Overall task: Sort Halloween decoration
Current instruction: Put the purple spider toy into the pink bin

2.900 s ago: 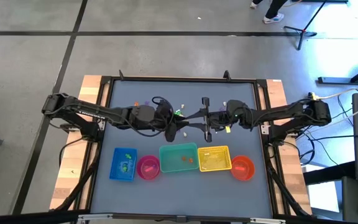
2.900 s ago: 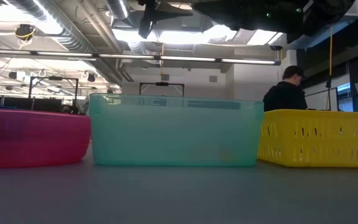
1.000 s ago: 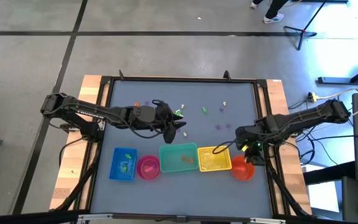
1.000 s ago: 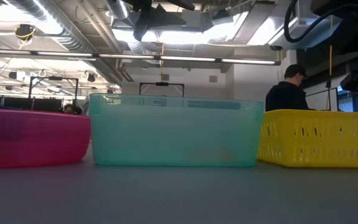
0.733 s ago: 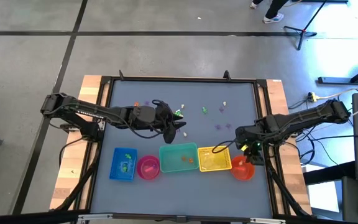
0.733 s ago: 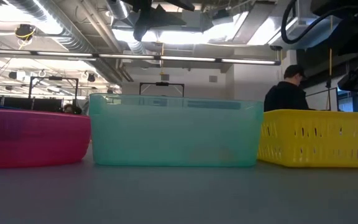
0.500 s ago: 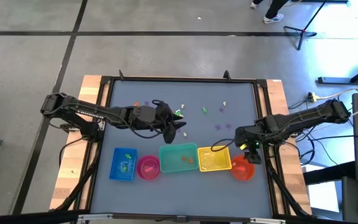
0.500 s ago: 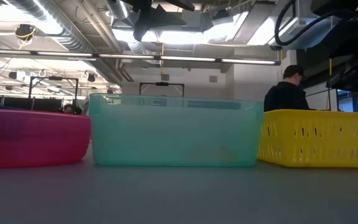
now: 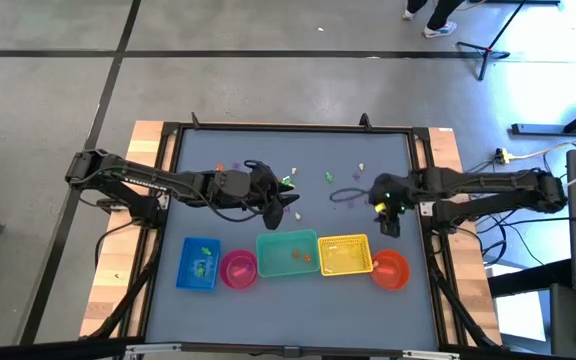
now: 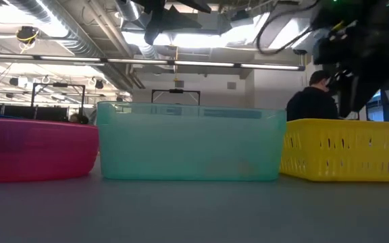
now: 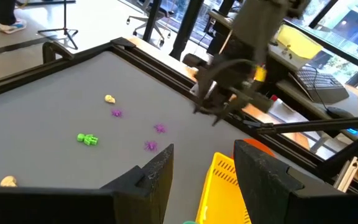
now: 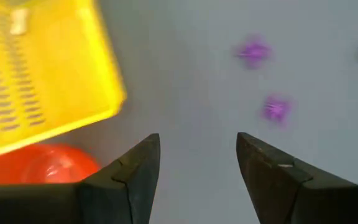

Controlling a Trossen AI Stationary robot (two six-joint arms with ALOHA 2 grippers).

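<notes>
floor (image 9: 268,60): grey concrete, dark seams | ceiling (image 10: 80,40): exposed ducts, strip lights | person (image 10: 309,101) seated behind table

Ahead of the open right gripper (image 12: 194,163), the purple trinkets (image 12: 276,109) are smeared to fuzzy blots, their shape unreadable, and the yellow slotted plastic basket (image 12: 39,81) and orange round bowl (image 12: 36,167) run off the picture's edge. Past the open left gripper (image 11: 202,171), the right arm's dark wrist (image 11: 232,81) is motion-blurred. From above, the scattered trinkets (image 9: 330,178) are too small to identify
</notes>
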